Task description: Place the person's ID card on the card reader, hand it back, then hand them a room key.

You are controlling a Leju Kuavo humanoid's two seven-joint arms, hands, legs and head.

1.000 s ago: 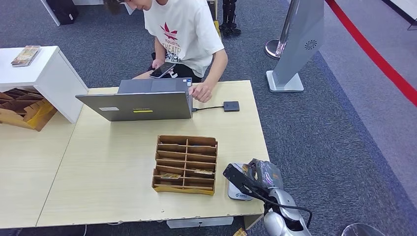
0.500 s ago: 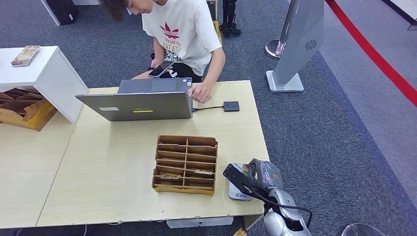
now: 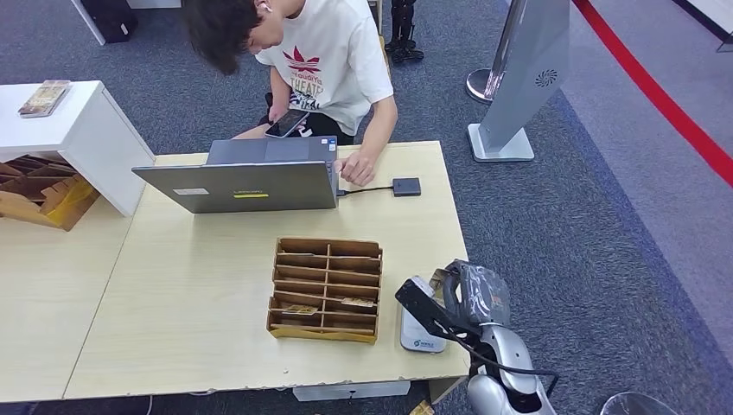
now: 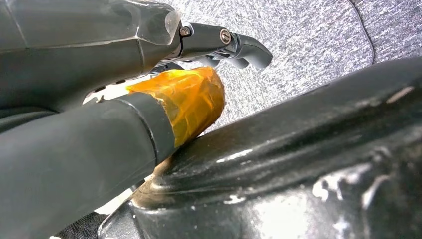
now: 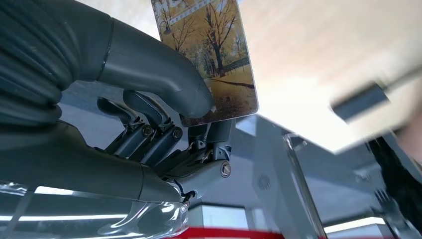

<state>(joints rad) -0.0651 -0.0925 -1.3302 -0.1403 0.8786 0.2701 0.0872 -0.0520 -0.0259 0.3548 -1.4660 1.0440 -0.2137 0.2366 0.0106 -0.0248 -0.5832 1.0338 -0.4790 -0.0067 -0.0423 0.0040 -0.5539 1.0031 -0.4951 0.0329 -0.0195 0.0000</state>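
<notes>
Right hand [image 5: 164, 114] pinches card [image 5: 211, 55] — wooden table [image 3: 173, 303].

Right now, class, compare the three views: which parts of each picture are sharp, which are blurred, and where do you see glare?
Head view: evenly lit and sharp across the table. Right wrist view: the card and right hand are sharp, the background blurred and washed out. Left wrist view: the left hand fills the near field, with bright glare on a dark body part.

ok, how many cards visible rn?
More than 3: one pinched in the right hand, card; two in the organizer's near row; a stack on the white stand at left. Others may be hidden.
</notes>
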